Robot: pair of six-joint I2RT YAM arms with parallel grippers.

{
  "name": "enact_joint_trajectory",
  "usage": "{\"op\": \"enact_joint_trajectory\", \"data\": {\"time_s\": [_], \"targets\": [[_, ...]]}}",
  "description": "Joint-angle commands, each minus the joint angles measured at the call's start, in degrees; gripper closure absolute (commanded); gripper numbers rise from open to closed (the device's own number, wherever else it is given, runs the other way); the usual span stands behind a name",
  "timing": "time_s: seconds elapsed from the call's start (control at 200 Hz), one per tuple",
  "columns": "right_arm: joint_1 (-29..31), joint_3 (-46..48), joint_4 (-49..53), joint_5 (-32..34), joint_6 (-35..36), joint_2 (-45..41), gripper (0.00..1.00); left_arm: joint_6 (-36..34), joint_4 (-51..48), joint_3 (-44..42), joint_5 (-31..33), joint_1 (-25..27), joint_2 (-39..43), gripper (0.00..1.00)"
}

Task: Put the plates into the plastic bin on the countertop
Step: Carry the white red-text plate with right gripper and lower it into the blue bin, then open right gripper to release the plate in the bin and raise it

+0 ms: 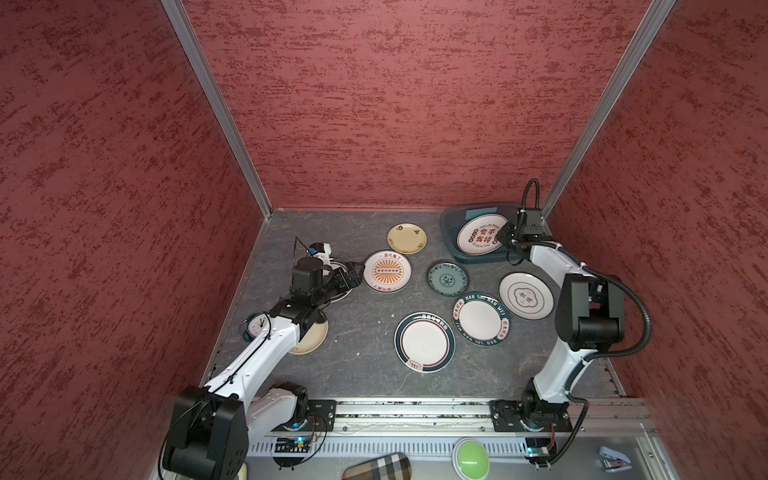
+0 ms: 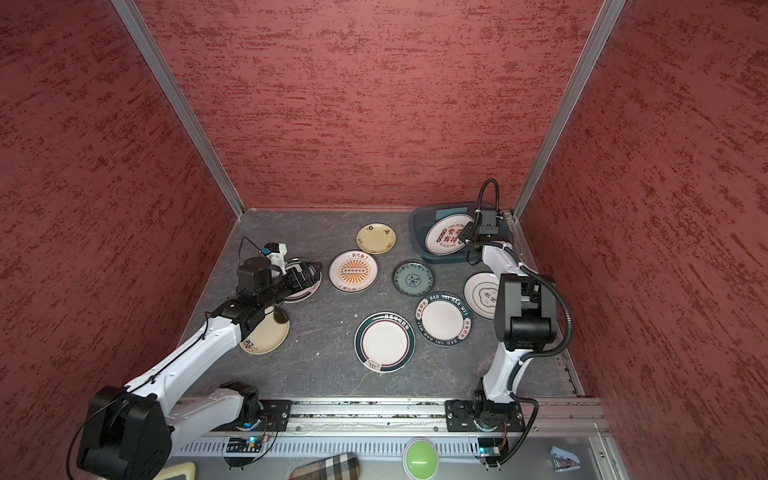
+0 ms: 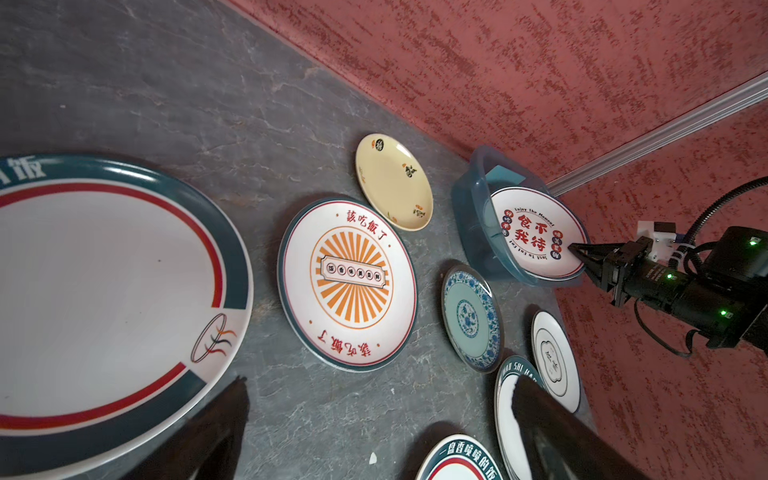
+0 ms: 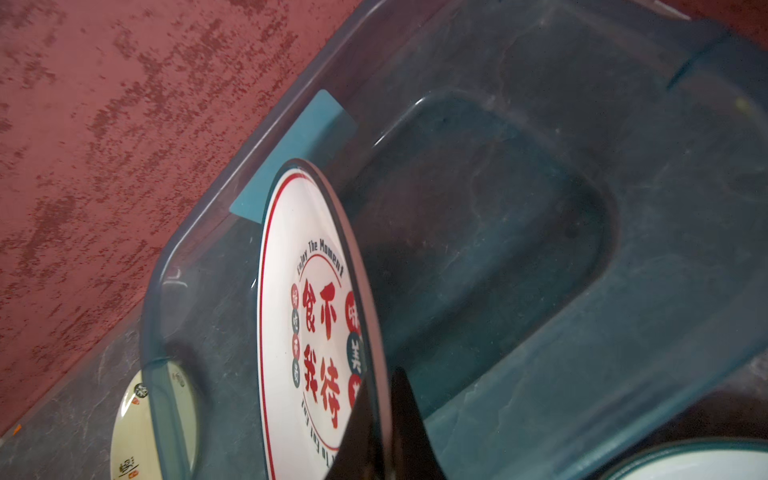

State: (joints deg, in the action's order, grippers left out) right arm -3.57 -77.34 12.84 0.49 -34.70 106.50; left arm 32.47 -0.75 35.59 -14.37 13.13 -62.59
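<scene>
At the far right corner of the dark grey stone-look worktop (image 1: pixel 353 374) sits the translucent blue-grey rectangular plastic bin (image 1: pixel 449 232). The right end effector (image 1: pixel 503 237) is pinched tight on the near rim of the round white plate with red characters (image 1: pixel 482 235). That plate stands tilted, its far edge down inside the bin walls; I cannot tell whether it touches the bin floor.

The left end effector (image 1: pixel 352 276) is spread fully wide and grips nothing. It sits over the left-centre part of the worktop, over the rim of a white plate with a teal-and-red band (image 3: pixel 104 311).

Lying flat on the worktop, each apart from the others:
- white plate with orange sunburst (image 1: pixel 387 271)
- small cream-yellow plate (image 1: pixel 407 238), near the bin
- small teal patterned plate (image 1: pixel 447 278)
- white plate with black quatrefoil (image 1: pixel 525 296)
- two white teal-rimmed plates (image 1: pixel 481 318) (image 1: pixel 424 341), just beside each other
- cream plate (image 2: pixel 266 332), partly under the left arm
</scene>
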Motion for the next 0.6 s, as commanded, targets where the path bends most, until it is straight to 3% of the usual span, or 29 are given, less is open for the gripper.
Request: {"op": "enact_joint_trajectory", "data": {"time_s": [0.0,0.165,0.326,0.391,0.501,0.596], "targets": [[-0.48,-3.44,-2.2,-0.59,-0.62,2.34,1.0,-0.17,4.14,-1.57,-2.87,-1.48,-0.31,0.01],[-0.47,-6.2,-0.92,-1.85,-1.15,6.35,1.0,1.21,5.17,-1.54,-6.05,-2.31,-2.1,0.01],[-0.47,-6.92,-1.24,-3.66,-0.72,8.66,1.0,0.58,4.7,-1.59,-4.97,-2.63,-1.94,0.01],[-0.56,-6.96,-0.9,-4.1,-0.49,9.24,0.81,0.32,4.56,-1.75,-4.71,-2.71,-1.54,0.01],[-0.58,-7.36,-0.17,-3.92,0.41,9.13,0.78,0.26,3.98,-1.74,-4.44,-2.92,-0.94,0.01],[-0.64,-7.03,-0.54,-3.75,0.73,8.3,0.56,0.23,3.93,-1.86,-4.39,-3.02,-0.49,0.01]]}}
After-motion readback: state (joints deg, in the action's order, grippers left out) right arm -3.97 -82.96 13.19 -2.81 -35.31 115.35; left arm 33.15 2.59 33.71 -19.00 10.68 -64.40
